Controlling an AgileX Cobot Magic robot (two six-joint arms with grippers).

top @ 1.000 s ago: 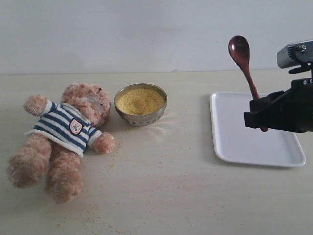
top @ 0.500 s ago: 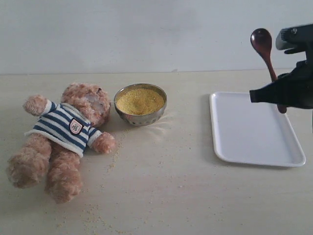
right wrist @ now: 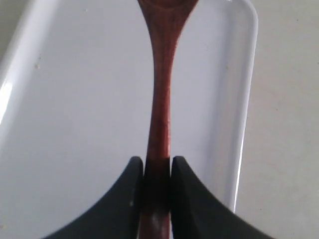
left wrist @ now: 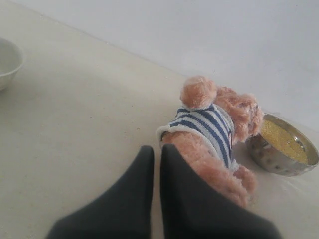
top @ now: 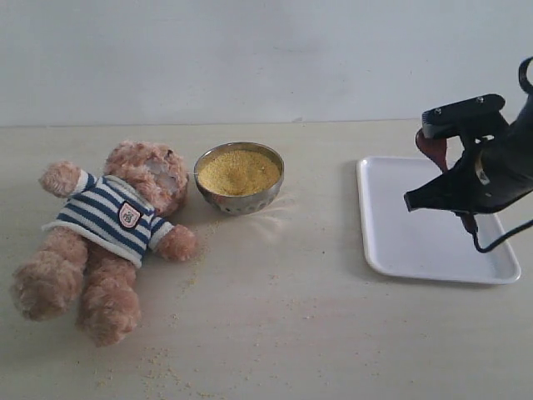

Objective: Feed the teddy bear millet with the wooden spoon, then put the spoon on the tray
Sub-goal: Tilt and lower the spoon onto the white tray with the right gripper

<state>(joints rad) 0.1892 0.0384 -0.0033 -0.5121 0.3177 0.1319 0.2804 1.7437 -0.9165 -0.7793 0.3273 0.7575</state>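
Placement: with right gripper pinching the wooden spoon over the tray, lower it flat inside the rim before spreading the jaws.

Plenty of open beige tabletop between the round steel millet bowl and flat white tray; fluffy striped-shirt bear hogs the left.

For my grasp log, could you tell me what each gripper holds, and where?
Right gripper grips the wooden spoon by its handle; left gripper is shut, holding nothing.
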